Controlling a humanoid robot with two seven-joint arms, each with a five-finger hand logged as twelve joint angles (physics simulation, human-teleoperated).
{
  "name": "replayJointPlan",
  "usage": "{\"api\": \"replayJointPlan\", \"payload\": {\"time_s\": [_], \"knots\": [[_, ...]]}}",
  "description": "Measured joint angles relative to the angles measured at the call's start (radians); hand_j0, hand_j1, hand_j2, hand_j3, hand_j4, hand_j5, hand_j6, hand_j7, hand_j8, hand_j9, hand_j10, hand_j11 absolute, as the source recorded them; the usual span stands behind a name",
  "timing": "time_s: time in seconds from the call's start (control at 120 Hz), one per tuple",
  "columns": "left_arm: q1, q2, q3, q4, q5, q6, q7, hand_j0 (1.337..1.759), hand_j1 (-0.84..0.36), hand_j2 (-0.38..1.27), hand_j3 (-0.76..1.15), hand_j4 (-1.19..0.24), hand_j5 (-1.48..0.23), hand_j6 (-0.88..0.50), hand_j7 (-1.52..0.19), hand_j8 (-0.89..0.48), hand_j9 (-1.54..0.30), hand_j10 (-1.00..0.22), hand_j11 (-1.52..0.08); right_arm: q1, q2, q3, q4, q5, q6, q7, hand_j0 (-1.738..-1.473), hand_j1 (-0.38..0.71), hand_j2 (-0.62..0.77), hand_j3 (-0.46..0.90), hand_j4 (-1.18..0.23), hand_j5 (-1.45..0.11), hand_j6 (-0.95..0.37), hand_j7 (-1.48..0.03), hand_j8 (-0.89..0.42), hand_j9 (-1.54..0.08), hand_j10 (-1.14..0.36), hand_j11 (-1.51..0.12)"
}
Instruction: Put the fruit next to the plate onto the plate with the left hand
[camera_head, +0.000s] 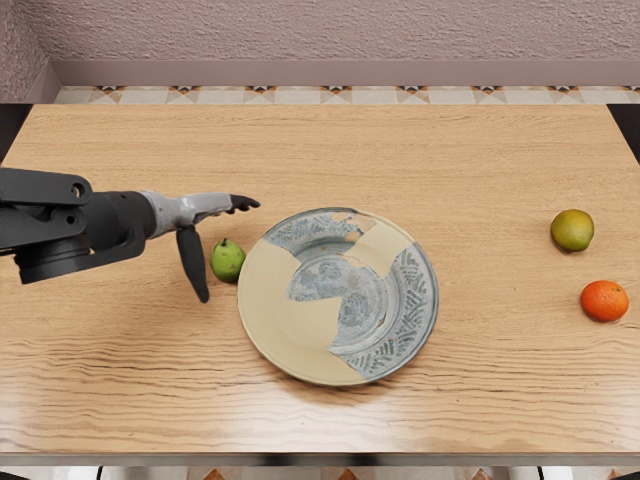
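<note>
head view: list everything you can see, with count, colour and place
table: 1, light wood, fills most of the view
plate: 1, grey-blue pattern and cream, centre of table
green fruit: 1, green, beside the plate's left rim
yellow-green fruit: 1, yellow-green, far right of table
orange: 1, orange, far right, in front of the yellow-green fruit
left hand: 1, grey and black, just left of the green fruit, open, holding nothing
</note>
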Motion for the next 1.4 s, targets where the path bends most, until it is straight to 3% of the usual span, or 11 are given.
{"api": "replayJointPlan", "payload": {"time_s": [0.542, 1.4], "knots": [[0.017, 0.001, 0.001, 0.004, 0.002, 0.007, -0.018, 1.658, 0.03, 0.05, 0.00, -0.27, -0.35, -0.27, -0.35, -0.27, -0.35, -0.27, -0.35, 0.000, 0.000, 0.000, 0.000, 0.000, 0.000, 0.000, -1.658, -0.31, -0.01, 0.00, -0.03, -0.04, -0.03, -0.04, -0.03, -0.04, -0.03, -0.04], [0.045, -0.019, 0.012, 0.025, 0.033, 0.046, -0.016, 1.658, -0.10, 0.08, 0.00, -0.37, -0.48, -0.37, -0.48, -0.37, -0.48, -0.37, -0.48, 0.000, 0.000, 0.000, 0.000, 0.000, 0.000, 0.000, -1.658, -0.31, -0.01, 0.00, -0.03, -0.04, -0.03, -0.04, -0.03, -0.04, -0.03, -0.04]]}}
